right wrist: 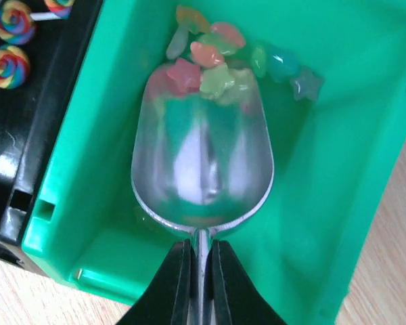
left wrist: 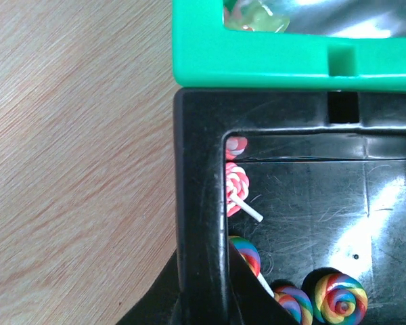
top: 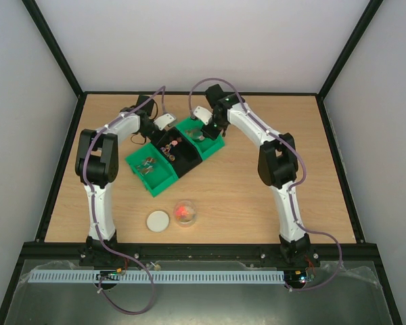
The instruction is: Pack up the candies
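The candies [right wrist: 210, 64] are small star-shaped sweets in mixed colours, heaped at the far end of the right green bin [right wrist: 338, 169]. A metal scoop [right wrist: 201, 156] lies inside this bin with its tip under a few of them. My right gripper [right wrist: 201, 245] is shut on the scoop's handle, above that bin [top: 204, 140]. My left gripper [left wrist: 204, 261] is shut on the black bin's wall [left wrist: 201, 169], one finger outside and one finger inside. More candies [left wrist: 254, 15] show past the neighbouring green rim [left wrist: 257, 64].
Swirl lollipops [left wrist: 338, 298] lie in the black bin [top: 174, 150], which sits between two green bins [top: 153, 170]. A small clear jar [top: 185, 212] holding red sweets and its white lid [top: 158, 221] stand nearer the arm bases. Black frame rails edge the wooden table [top: 271, 203].
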### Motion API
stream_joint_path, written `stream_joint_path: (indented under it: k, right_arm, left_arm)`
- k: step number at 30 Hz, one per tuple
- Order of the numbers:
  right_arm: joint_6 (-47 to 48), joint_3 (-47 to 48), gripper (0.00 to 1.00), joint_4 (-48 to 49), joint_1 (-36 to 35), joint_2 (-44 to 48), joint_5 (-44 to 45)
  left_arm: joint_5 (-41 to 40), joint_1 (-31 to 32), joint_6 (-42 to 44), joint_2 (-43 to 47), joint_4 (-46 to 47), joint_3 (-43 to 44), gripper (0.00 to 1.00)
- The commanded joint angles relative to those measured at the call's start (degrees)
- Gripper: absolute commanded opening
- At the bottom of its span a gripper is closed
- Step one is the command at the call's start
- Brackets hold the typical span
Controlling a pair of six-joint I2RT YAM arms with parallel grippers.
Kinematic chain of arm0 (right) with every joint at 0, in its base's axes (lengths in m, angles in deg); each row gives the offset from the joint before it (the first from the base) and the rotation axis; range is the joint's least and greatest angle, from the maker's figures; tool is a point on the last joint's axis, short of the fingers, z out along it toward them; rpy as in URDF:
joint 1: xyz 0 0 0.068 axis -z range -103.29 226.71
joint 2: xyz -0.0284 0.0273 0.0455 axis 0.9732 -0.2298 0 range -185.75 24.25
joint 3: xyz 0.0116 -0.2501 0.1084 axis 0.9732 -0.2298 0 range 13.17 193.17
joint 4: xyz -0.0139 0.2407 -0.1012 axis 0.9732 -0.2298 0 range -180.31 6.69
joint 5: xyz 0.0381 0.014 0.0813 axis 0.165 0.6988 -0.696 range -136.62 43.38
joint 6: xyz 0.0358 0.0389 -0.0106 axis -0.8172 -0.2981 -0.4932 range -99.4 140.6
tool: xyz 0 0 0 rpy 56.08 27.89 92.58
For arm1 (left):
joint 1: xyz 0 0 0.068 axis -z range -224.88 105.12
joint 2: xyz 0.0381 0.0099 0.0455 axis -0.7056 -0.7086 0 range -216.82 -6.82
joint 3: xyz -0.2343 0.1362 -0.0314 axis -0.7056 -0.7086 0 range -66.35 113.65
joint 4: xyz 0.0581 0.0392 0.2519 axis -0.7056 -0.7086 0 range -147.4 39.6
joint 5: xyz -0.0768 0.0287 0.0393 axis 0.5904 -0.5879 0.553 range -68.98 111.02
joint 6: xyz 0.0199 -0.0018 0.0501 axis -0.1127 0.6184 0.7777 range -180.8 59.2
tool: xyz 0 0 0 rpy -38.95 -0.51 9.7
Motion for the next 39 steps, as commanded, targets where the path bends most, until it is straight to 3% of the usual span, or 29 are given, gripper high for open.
stream_joint_path:
  k: [1,7,16,24,29,39]
  right_arm:
    - [-9.56,-9.31,0.01,4.54,-1.35,-2.08,-5.20]
    - [-21.18,-24.71,0.01,24.28,-1.46,3.88,-6.31]
    - [-25.26,-54.60,0.01,59.27,-0.56,17.85,-8.82]
    - [-32.82,-63.86,0.01,78.56,2.43,19.97,-12.52]
    - [-34.03,-67.95,0.01,85.70,3.90,21.99,-13.81]
    - [-34.86,-71.55,0.01,88.86,5.84,25.23,-15.73]
  left_arm:
    - [2.15,1.17,0.51,-0.02,-0.57,-2.36,0.02]
    - [3.37,1.36,0.73,-0.11,-0.22,-2.90,0.02]
    - [4.02,-0.29,-0.31,-0.69,-0.55,-2.45,0.02]
    - [3.05,-1.42,-0.35,-0.71,-1.39,-2.47,0.02]
    - [2.78,-1.69,-0.44,-0.67,-1.48,-2.43,0.02]
    - [2.23,-1.95,0.00,-0.70,-2.00,-2.01,0.02]
